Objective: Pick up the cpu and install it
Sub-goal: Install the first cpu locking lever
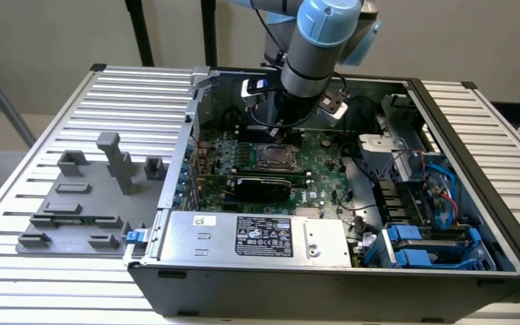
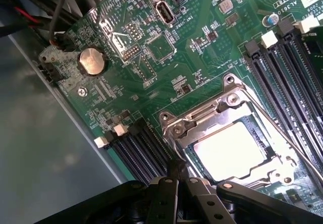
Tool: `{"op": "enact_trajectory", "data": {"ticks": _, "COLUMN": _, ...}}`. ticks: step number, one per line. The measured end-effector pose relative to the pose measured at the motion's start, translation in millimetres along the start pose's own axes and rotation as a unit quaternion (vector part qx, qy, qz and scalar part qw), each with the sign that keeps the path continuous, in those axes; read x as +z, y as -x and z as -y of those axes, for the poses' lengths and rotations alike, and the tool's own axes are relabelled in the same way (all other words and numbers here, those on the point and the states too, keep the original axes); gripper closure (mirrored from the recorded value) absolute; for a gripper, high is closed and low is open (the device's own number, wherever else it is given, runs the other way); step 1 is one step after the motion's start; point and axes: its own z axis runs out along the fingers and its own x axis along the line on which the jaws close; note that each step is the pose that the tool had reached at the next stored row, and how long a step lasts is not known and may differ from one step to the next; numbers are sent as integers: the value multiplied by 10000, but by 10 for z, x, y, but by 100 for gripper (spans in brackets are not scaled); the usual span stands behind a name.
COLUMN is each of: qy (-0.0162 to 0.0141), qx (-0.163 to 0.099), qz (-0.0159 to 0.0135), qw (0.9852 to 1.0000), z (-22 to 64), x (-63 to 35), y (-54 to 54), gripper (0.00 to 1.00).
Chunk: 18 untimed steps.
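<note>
The cpu (image 2: pixel 232 148), a flat square chip with a bright silvery top, lies inside the metal socket frame (image 2: pixel 202 117) on the green motherboard (image 2: pixel 166 82). In the exterior view the socket (image 1: pixel 273 156) sits in the middle of the open computer case, and my gripper (image 1: pixel 284 133) hangs just above its far edge. In the wrist view the black fingers of my gripper (image 2: pixel 176 167) meet at one tip, shut, with nothing between them. The tip hovers beside the socket's corner, apart from the chip.
A silver labelled power-supply box (image 1: pixel 260 234) fills the case's near side. Blue drive cages (image 1: pixel 422 247) and cables crowd the exterior view's right. A grey fixture plate (image 1: pixel 89 203) with upright posts lies outside the case, at the exterior view's left. Memory slots (image 2: pixel 292 67) flank the socket.
</note>
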Motion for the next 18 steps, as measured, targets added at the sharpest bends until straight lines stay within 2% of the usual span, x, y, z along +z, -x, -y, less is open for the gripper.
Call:
{"op": "enact_trajectory", "data": {"ticks": 12, "qy": -1, "qx": -1, "qz": -3, "qw": 10000, "z": -49, "x": -4, "y": -17, "gripper": 89}}
{"op": "enact_trajectory", "data": {"ticks": 18, "qy": -11, "qx": -2, "qz": -15, "qw": 10000, "z": -58, "x": -7, "y": -8, "gripper": 89}}
